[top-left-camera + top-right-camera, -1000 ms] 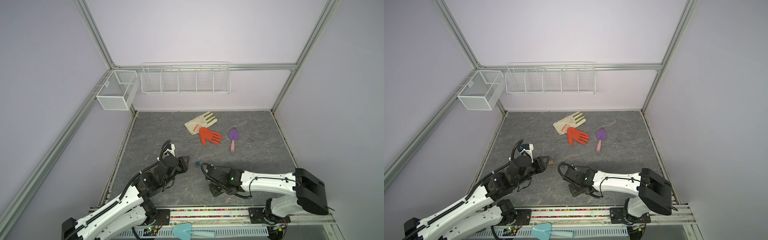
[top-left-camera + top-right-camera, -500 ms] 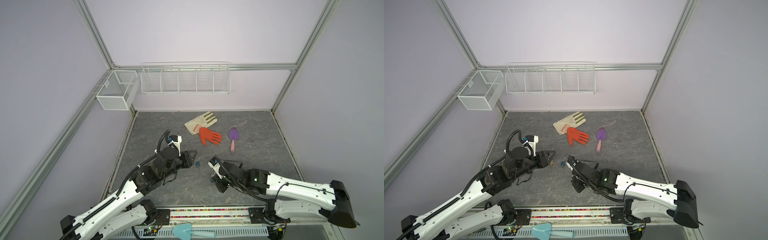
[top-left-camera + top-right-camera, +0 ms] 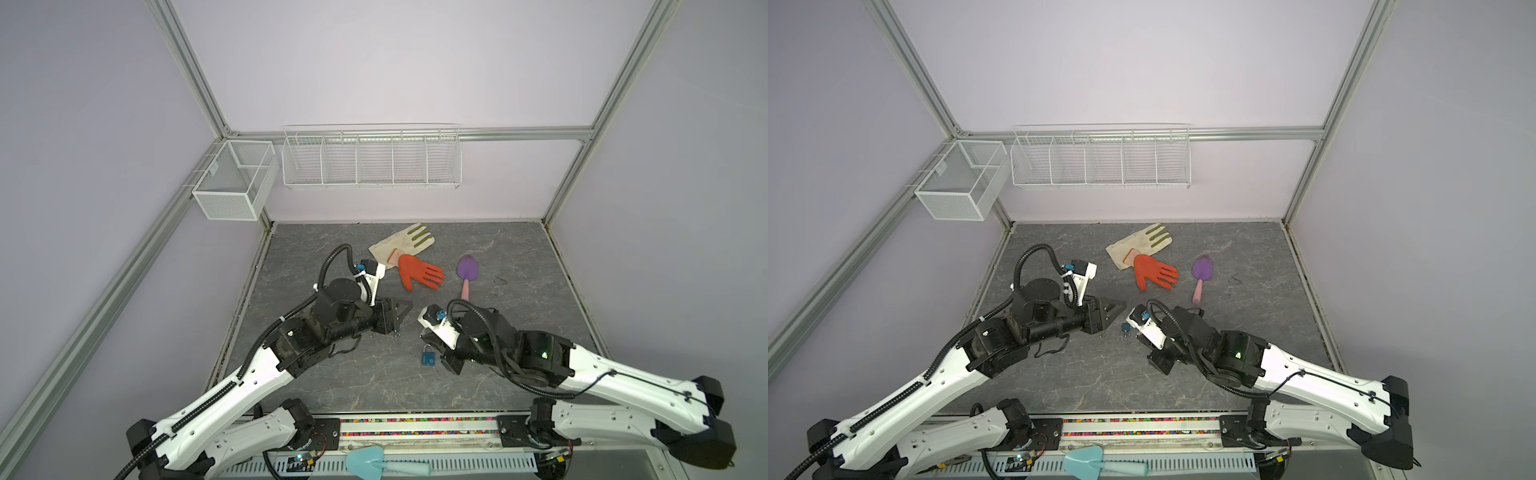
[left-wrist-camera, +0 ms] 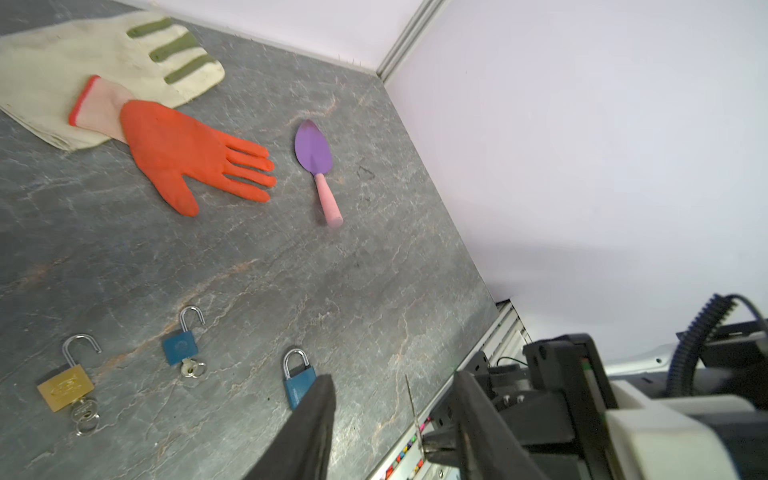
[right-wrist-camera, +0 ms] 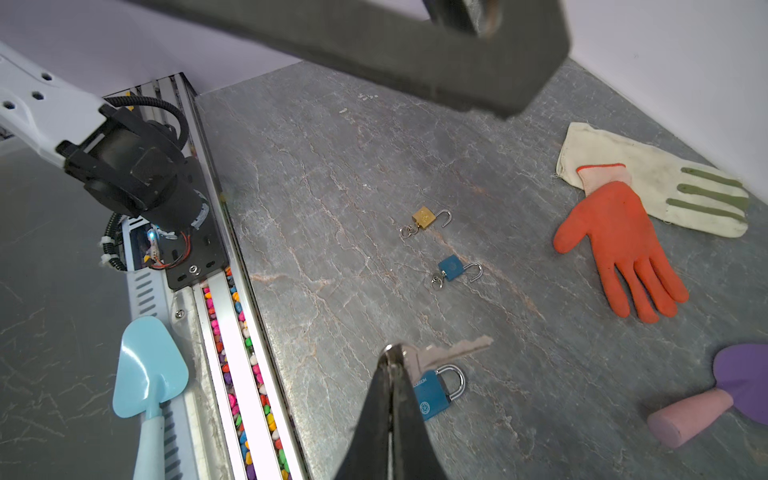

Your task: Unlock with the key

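On grey surface [image 5: 332,174], closed blue padlock [image 5: 434,397] lies flat; with empty, half-open left pincer [image 4: 392,382], take key [image 5: 457,350], clamped in right pincer [image 5: 392,353] well above it, to slide squarely into its base, then twist gently.

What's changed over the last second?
The right arm's elbow swung out rightward; the right end effector kept the key clamped, now raised well above the closed blue padlock. The left end effector, open, advanced toward the orange glove. Nothing else visibly moved.
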Robot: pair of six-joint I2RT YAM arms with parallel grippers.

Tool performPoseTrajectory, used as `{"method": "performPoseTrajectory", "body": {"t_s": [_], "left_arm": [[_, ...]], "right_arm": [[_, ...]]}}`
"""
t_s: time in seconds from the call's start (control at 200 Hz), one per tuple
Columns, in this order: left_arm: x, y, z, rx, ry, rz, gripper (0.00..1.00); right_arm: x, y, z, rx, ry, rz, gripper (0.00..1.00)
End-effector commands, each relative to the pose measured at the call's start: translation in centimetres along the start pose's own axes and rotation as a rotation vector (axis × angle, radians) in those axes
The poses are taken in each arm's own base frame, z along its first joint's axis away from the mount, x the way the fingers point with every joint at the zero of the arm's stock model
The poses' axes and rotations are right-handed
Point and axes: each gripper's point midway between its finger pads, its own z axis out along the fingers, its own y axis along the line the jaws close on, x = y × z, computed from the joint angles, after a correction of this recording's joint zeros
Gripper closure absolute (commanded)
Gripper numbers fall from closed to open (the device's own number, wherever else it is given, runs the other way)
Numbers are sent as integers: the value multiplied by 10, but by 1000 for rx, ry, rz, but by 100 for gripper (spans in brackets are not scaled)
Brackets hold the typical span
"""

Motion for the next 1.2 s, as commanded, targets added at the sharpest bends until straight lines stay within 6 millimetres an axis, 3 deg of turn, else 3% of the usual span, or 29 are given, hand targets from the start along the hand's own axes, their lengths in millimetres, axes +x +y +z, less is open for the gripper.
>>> {"method": "performPoseTrajectory", "body": {"t_s": [0.0,0.145,0.475,0.695,0.91,1.194], "left_arm": [[0,-15,4,87,31,42,54],[5,-26,16,217,83,15,55],[15,-7,33,158,166,-34,57],[16,-16,38,217,182,-105,58],[22,4,47,123,195,-150,63],[22,-6,53,188,197,-205,67]], "right_arm": [[-9,2,-5,-52,-12,-68,94],[-13,2,-8,-63,-31,-108,94],[-22,-8,-9,-35,-42,-175,94],[-25,-10,-5,-28,-23,-197,94],[-27,-13,-4,-16,-31,-198,94],[-27,-17,1,8,-25,-210,94]]}}
